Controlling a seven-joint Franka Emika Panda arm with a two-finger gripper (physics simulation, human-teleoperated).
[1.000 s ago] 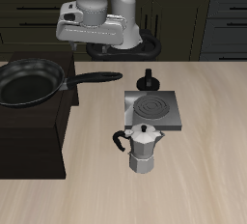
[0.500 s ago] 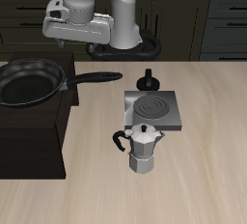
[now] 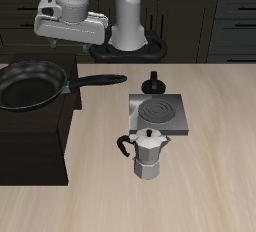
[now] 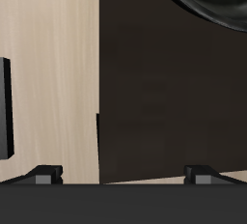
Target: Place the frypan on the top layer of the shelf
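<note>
- Since a second ago, the gripper has been drifting sideways along the back of the table and climbing slightly, while everything on the table is lying just as it was.
- Nearest the table's front edge, the moka pot is standing upright on the light wooden tabletop.
- Just behind it, the square grey burner plate is lying flat, with a small black knob-like piece standing behind that.
- Beside these, the frypan is resting on the top board of the shelf, its long handle sticking out past the shelf's edge over the tabletop.
- Farthest back, the gripper is hanging above the shelf, well clear of the pan and holding nothing; the wrist view is showing both fingertips spread wide apart.
</note>
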